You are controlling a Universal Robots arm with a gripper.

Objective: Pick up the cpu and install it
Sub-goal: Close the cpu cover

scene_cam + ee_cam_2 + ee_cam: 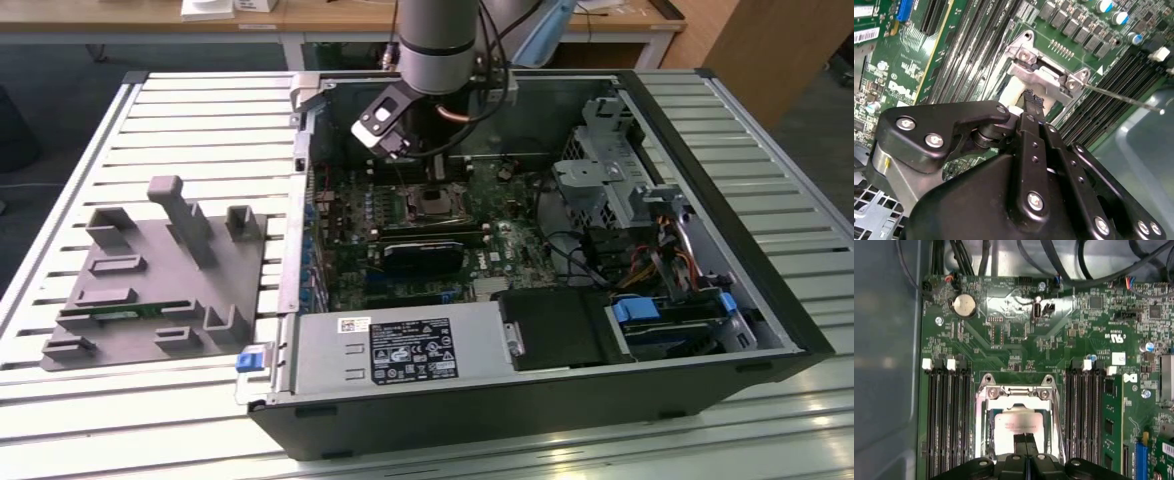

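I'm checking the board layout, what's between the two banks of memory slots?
In the first wrist view, the metal socket frame lies between them, with the cpu within it, by the gripper.

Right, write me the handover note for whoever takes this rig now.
Gripper: fingers together, tips down at the cpu; they do not pinch it.
Cpu: lying inside the socket frame on the motherboard, within the open computer case.
Done: cpu is at the socket.
Left: install not confirmed; seating cannot be judged from here.
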